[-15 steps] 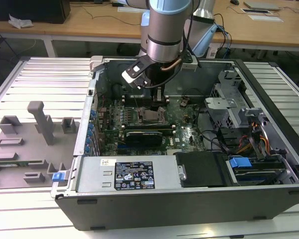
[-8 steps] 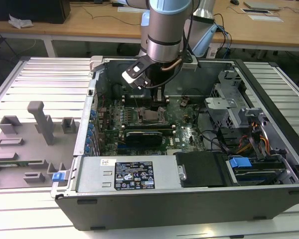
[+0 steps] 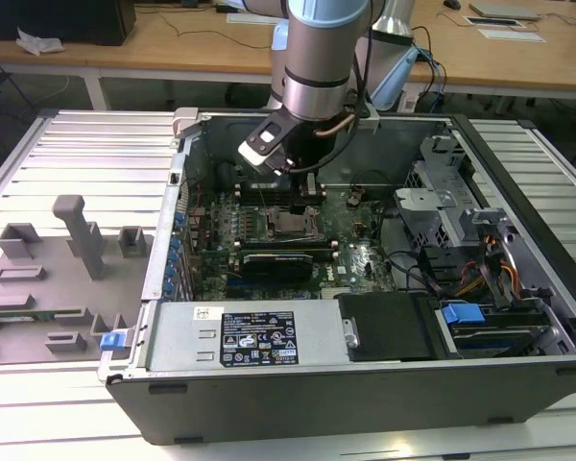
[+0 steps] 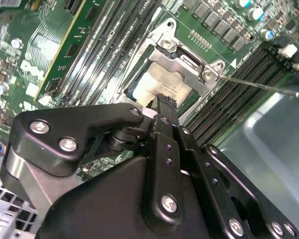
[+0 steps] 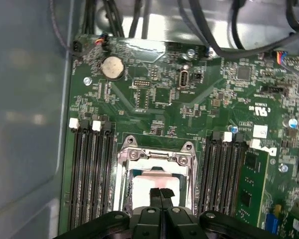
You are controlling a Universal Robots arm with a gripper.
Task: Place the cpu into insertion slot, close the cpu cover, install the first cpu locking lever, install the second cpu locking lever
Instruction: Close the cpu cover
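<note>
So, exterior view first: the arm (image 3: 317, 58) reaches down into the open case (image 3: 365, 384), and the gripper (image 3: 305, 197) hangs right over the socket (image 3: 293, 224) in the middle of the board (image 3: 365, 254), with the black card (image 3: 283, 259) just on the near side of it. I can't make out the fingers from there. The second wrist view is much closer: the cpu (image 4: 157, 84) sits in the socket as a pale square, and the cover (image 4: 182, 63) lies down over it, so the chip shows through the window. The gripper (image 4: 164, 102) tips are over the cpu's near edge, but I can't tell if they actually touch. A thin lever (image 4: 259, 85) slants out across the memory slots (image 4: 239, 99), so it looks unlatched to me. In the first wrist view the gripper (image 5: 161, 193) has both fingers (image 5: 155, 193) pressed together with only a seam between them and nothing held. They're right over the cpu (image 5: 142, 186) inside the cover (image 5: 157, 158). Memory slots (image 5: 92, 169) flank the socket, and there's a coin cell (image 5: 112, 67) further up the board.
</note>
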